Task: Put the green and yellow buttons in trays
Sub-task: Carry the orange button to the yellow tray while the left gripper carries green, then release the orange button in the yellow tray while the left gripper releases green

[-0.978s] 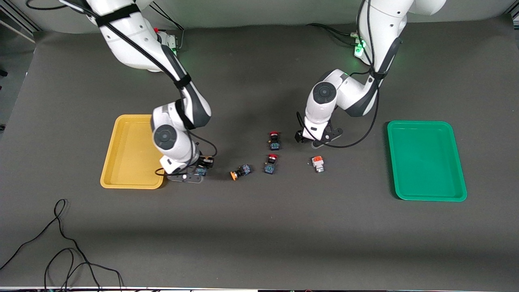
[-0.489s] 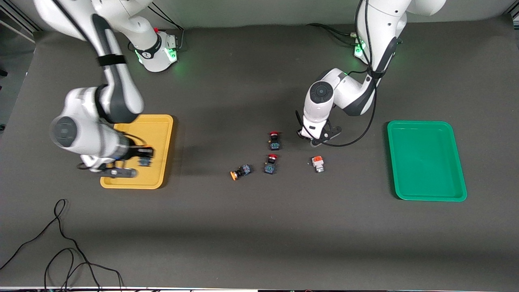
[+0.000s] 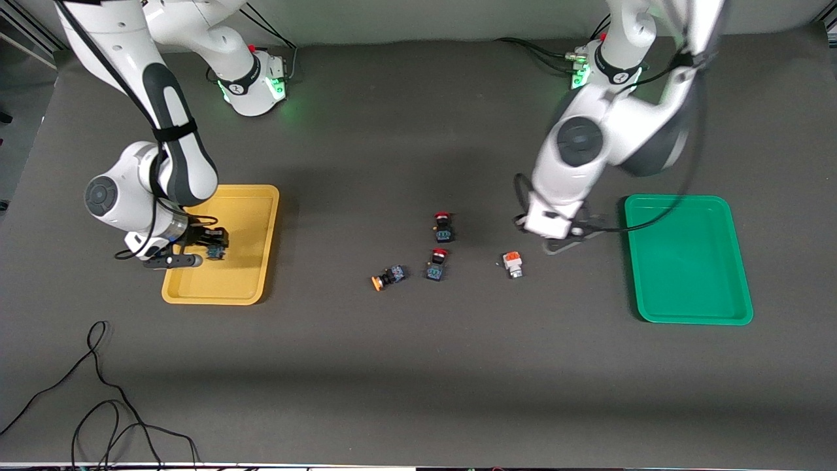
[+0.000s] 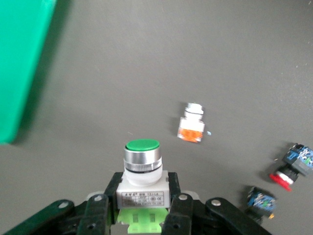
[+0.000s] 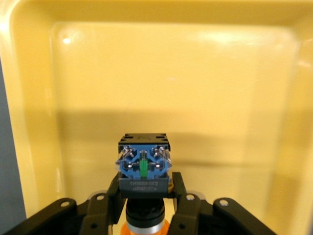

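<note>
Two white robot arms work over a dark gray surface (image 3: 418, 379) scattered with small push-button switches. The right gripper (image 3: 208, 249) hangs over the yellow tray (image 3: 252, 288), clamped tight on a switch with a black-and-blue body (image 5: 144, 165); an orange cap just shows beneath the body in the right wrist view, and the tray's floor fills the picture around it.

The left gripper (image 4: 142, 208) is up in the air over bare surface just beside the green tray (image 3: 686, 261), toward the middle of the surface. Its fingers (image 4: 178, 208) are closed on a white-and-silver switch with a green cap (image 4: 142, 166), held with its cap pointing away from the wrist.

Four more switches lie on the surface between the two trays. A white switch with an orange-red top (image 3: 512, 263) lies nearest the green tray, close to the left gripper. Two red-capped switches sit toward the yellow tray from it: one (image 3: 443, 226) farther from the front camera, the other (image 3: 437, 264) nearer to it. An orange-capped switch (image 3: 388, 277) lies on its side, the closest of the four to the yellow tray yet well apart from it.

The green tray holds nothing visible. A loose black cable (image 3: 98, 392) curls on the surface nearer the front camera than the yellow tray.
</note>
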You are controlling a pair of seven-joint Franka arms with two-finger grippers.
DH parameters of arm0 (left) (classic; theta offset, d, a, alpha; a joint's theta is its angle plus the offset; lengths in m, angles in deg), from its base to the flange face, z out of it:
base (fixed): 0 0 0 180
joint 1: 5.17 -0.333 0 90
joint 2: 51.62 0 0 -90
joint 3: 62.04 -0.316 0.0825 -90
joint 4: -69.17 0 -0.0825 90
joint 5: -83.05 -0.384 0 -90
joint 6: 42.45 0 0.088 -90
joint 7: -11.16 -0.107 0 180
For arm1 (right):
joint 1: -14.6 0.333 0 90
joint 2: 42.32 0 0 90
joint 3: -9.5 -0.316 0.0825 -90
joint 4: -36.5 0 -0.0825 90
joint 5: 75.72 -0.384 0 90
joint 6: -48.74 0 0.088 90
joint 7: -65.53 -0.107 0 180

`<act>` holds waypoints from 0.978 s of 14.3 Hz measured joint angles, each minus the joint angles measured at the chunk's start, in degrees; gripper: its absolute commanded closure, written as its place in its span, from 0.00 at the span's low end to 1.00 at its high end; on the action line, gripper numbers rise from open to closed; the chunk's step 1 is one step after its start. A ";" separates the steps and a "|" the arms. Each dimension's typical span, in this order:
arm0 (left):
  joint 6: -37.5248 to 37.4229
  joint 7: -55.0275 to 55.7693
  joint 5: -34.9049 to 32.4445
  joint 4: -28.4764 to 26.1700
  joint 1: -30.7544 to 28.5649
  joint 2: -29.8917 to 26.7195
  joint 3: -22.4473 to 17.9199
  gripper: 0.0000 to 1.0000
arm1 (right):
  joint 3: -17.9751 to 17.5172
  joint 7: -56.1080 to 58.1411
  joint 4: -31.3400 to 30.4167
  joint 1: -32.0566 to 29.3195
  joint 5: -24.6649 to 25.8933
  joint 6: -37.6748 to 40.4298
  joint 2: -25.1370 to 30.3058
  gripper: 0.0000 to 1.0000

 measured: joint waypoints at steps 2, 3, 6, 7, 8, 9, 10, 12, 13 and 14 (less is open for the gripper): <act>-4.03 -12.24 0.22 -0.27 -6.43 -1.86 -0.26 1.00 | -1.02 2.16 -0.10 1.67 -5.04 -2.52 -2.27 1.00; -5.49 -18.96 0.26 -0.33 -10.46 -2.12 -0.38 1.00 | -1.25 2.22 -0.10 3.01 -6.18 -3.29 -3.26 1.00; -6.12 -40.13 0.23 -0.66 -24.29 -1.98 -0.82 1.00 | -1.33 2.22 -0.03 5.09 -7.11 -4.20 -4.65 0.00; -5.12 -45.71 0.24 -1.22 -27.95 -1.72 -0.88 1.00 | -1.20 2.22 0.04 5.07 -7.12 -4.20 -4.61 0.00; -2.64 -50.06 0.25 -2.33 -30.96 -1.24 -0.88 1.00 | -1.01 2.22 0.16 5.04 -7.15 -4.20 -4.50 0.00; 1.34 -52.87 0.25 -4.18 -32.82 -0.50 -0.89 1.00 | -0.79 2.22 0.34 5.02 -7.18 -4.20 -4.19 0.00; 6.54 -54.25 0.11 -6.88 -33.61 0.63 -0.84 1.00 | -0.35 2.22 0.60 5.05 -7.19 -3.90 -3.71 0.00; 18.28 -54.52 -0.74 -13.75 -33.49 3.79 -0.22 1.00 | 1.52 2.22 1.36 5.06 -7.18 -0.51 -1.83 0.01; 23.57 -54.50 -0.96 -16.97 -33.41 5.52 0.19 1.00 | 2.72 2.22 1.98 5.06 -6.99 1.93 -0.46 0.07; 27.82 -54.49 -1.00 -19.55 -33.40 7.21 0.40 1.00 | 4.00 2.22 2.83 5.06 -6.20 4.51 1.24 0.10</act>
